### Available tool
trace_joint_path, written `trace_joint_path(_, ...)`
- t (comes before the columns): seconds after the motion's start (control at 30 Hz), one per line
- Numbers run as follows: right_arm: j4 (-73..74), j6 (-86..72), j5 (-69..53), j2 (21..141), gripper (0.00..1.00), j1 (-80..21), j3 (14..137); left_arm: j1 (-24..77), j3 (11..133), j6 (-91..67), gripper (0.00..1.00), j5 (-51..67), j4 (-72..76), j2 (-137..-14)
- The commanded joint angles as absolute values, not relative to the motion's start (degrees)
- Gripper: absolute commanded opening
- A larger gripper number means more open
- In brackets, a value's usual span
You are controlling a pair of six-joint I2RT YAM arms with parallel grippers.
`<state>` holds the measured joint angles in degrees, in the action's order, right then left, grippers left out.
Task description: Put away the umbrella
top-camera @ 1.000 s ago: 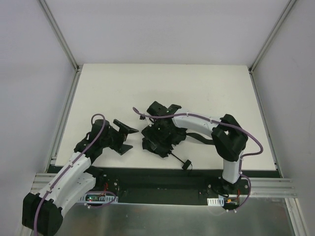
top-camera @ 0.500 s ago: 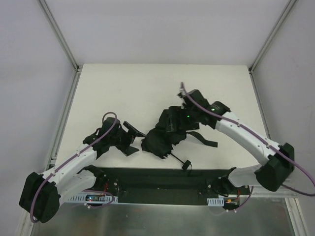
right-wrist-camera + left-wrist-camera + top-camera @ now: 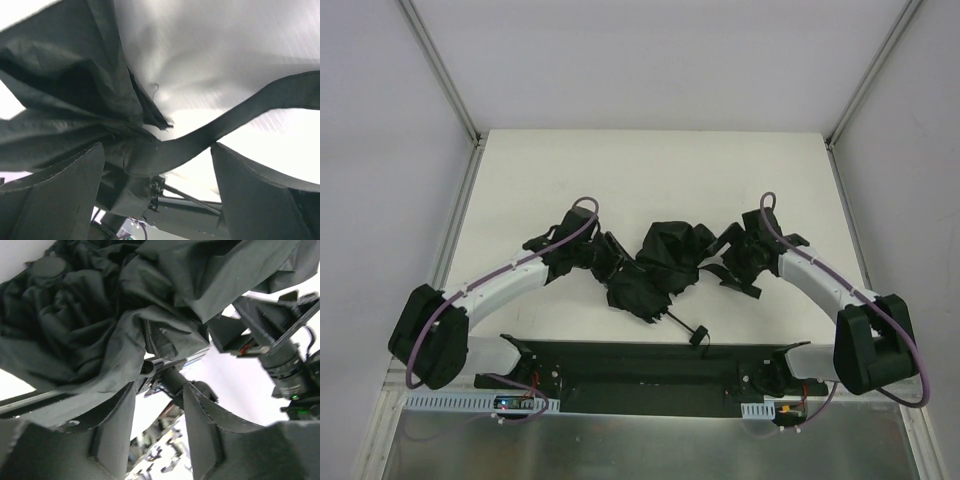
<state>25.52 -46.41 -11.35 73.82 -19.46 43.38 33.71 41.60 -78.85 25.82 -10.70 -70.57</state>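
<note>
White panel walls (image 3: 650, 60) enclose a white tabletop (image 3: 570, 170), seen from above and behind the robot. Two white robot arms with purple cables reach in from the near edge and curve toward each other: the left arm (image 3: 500, 285) from the left, the right arm (image 3: 820, 280) from the right. A black base plate (image 3: 640, 360) runs along the near edge between them.

Between the arms, near the middle of the table, lies the black compact folding umbrella (image 3: 660, 265), its matte fabric canopy crumpled in a loose heap. The left gripper (image 3: 603, 260) presses into the canopy's left side. The right gripper (image 3: 730, 250) sits just beside its right side.

From the left wrist camera, the left gripper (image 3: 160, 390) shows black fingers (image 3: 112, 440) with a gap between them. Fabric drapes over one finger and the umbrella's metal shaft end sits well away from the tips. Whether it is pinching anything cannot be told.

From the right wrist camera, the right gripper (image 3: 156, 150) is spread wide, released. A flat black strap (image 3: 235, 117) crosses between its fingers (image 3: 255, 190) without being squeezed.

A thin metal shaft (image 3: 678, 322) pokes out toward the near edge, ending in a small black handle (image 3: 699, 336).
</note>
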Motion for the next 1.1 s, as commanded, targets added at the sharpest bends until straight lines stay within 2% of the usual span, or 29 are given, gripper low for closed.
trace_joint_path(0.0, 18.46, -51.94, -9.94, 76.63, 0.84, -17.85, 43.59, 35.15, 48.33, -71.9, 0.37, 29.35, -9.32, -78.03)
trace_joint_path(0.07, 17.32, -52.12, -9.06, 77.43, 0.71, -17.75, 43.77, 35.77, 50.18, -70.41, 0.35, 29.27, -9.4, -80.76)
trace_joint_path(0.13, 14.17, -50.29, -8.53, 77.08, 0.49, -17.75, 43.25, 36.12, 51.94, -66.82, 0.31, 27.78, -9.49, -83.22)
trace_joint_path(0.17, 12.41, -49.06, -7.92, 76.82, 0.41, -17.75, 43.16, 36.04, 52.03, -66.71, 0.3, 27.6, -9.41, -84.1)
trace_joint_path(0.27, 5.04, -42.13, -9.65, 76.82, 0.05, -17.75, 43.24, 36.04, 51.59, -66.1, 0.28, 27.68, -9.32, -86.91)
trace_joint_path(0.3, 2.49, -39.14, -10.97, 76.99, 0.0, -17.75, 43.59, 36.04, 51.42, -66.01, 0.27, 27.77, -9.4, -87.71)
trace_joint_path(0.43, -3.59, -30.7, -15.11, 74.45, 0.0, -18.46, 45.7, 36.12, 53.34, -61.98, 0.26, 27.95, -9.32, -88.42)
trace_joint_path(0.53, -7.81, -27.87, -18.79, 72.6, 0.0, -18.98, 46.32, 36.12, 55.98, -58.37, 0.29, 28.3, -9.23, -87.19)
trace_joint_path(0.7, -10.11, -26.81, -23.38, 72.69, 0.0, -20.91, 46.5, 36.04, 61.6, -51.86, 0.5, 29.1, -8.96, -82.63)
trace_joint_path(0.83, -17.56, -25.67, -26.53, 70.58, 0.0, -22.76, 43.43, 35.69, 64.16, -52.29, 0.75, 22.43, -9.84, -80.95)
trace_joint_path(0.87, -19.41, -24.88, -27.76, 69.97, 0.0, -23.29, 42.9, 35.68, 64.77, -52.56, 0.77, 19.71, -10.45, -81.3)
trace_joint_path(0.93, -21.87, -22.77, -29.96, 69.61, 0.0, -23.99, 42.54, 35.6, 65.91, -52.04, 0.76, 14.7, -11.42, -82.7)
trace_joint_path(1.07, -25.83, -21.01, -33.31, 70.22, 0.0, -24.78, 43.06, 34.9, 66.36, -51.5, 0.63, 8.1, -13.71, -86.48)
